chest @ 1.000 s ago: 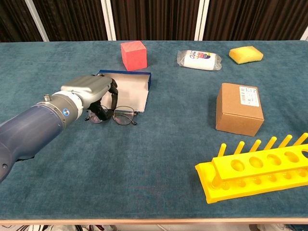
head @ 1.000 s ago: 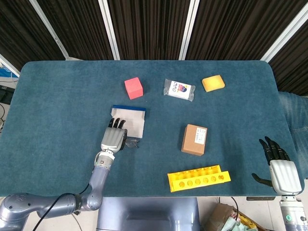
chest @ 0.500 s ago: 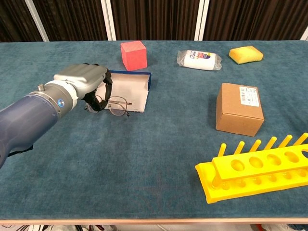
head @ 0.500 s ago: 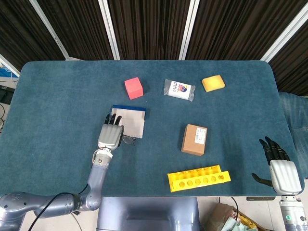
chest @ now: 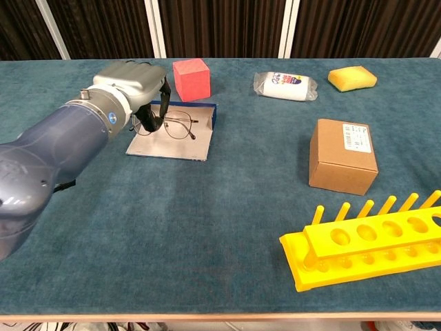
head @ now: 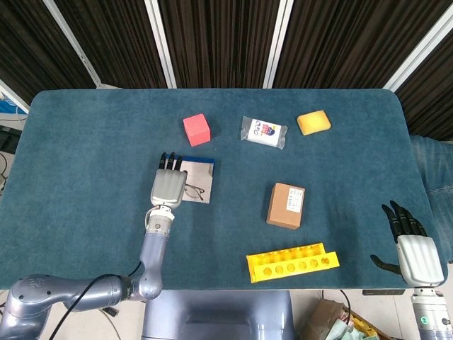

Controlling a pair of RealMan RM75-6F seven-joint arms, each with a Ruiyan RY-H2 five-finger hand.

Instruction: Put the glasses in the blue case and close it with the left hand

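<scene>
The left hand [chest: 131,86] is covering part of the glasses [chest: 176,126] and the blue case [chest: 180,140]; the yellow rack [chest: 365,248] is running off the chest view's right edge

**What we are counting on the table**

We are counting one pair of glasses [chest: 171,128] and one open blue case [chest: 172,138]. We are also seeing one red cube [chest: 191,78], one clear plastic packet [chest: 284,85], one yellow sponge [chest: 352,78], one cardboard box [chest: 343,156] and one yellow tube rack [chest: 365,246]. We are counting two hands: the left hand [head: 167,189] and the right hand [head: 414,255].
</scene>
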